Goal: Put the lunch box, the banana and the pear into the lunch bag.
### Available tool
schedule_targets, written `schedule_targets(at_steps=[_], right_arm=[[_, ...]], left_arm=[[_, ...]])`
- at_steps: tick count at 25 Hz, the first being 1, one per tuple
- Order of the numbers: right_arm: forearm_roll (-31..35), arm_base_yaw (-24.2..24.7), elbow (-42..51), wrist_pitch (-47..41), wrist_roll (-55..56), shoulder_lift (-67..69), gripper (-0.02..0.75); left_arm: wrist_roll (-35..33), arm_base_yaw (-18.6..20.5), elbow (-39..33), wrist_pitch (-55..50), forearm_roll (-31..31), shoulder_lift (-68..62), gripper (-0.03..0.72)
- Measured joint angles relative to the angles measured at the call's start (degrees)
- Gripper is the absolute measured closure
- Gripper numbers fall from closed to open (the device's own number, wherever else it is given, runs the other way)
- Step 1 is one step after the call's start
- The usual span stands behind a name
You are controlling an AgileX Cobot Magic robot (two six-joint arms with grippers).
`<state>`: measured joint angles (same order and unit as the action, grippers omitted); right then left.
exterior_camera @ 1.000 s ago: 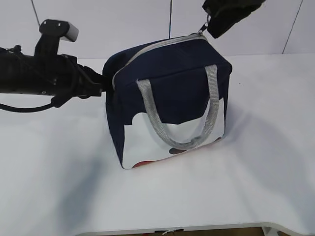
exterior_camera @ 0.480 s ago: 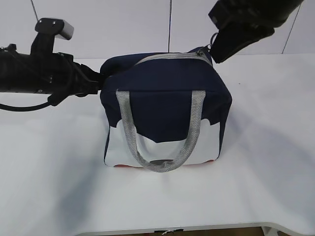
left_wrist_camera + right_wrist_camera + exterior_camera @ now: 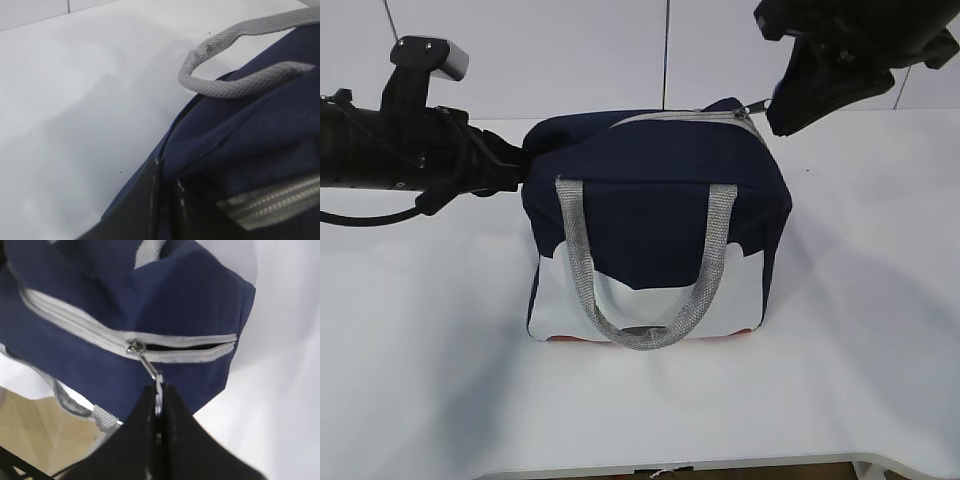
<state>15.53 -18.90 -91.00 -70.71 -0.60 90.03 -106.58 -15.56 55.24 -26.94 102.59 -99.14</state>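
Lunch bag [image 3: 655,200] mid-table [image 3: 860,330] — wide bare margins all round

White table [image 3: 860,330]; navy lunch bag [image 3: 655,215] standing on it.

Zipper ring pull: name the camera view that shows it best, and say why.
The right wrist view. There the zipper ring pull hangs from the slider, pinched in the right gripper, with a short gap in the zipper beside it. The exterior view shows only a small sliver by the lunch bag's top corner; the left wrist view misses it.
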Motion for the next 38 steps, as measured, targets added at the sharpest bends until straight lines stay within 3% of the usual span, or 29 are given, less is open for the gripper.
schedule_targets(at_steps=[13, 23, 38], right_arm=[[2.76, 0.5, 0.0, 0.1, 16.37, 1.4, 0.72], [12.12, 1.04, 0.0, 0.35, 22.16, 5.36, 0.72], [15.22, 11.03, 0.0, 0.0, 18.84, 5.49, 0.72]], left_arm=[[0.0, 0.0, 0.0, 0.46, 0.0, 0.0, 0.7], [0.0, 0.34, 0.0, 3.49, -0.12, 0.0, 0.7], [0.0, 0.34, 0.0, 4.5, -0.42, 0.0, 0.7]])
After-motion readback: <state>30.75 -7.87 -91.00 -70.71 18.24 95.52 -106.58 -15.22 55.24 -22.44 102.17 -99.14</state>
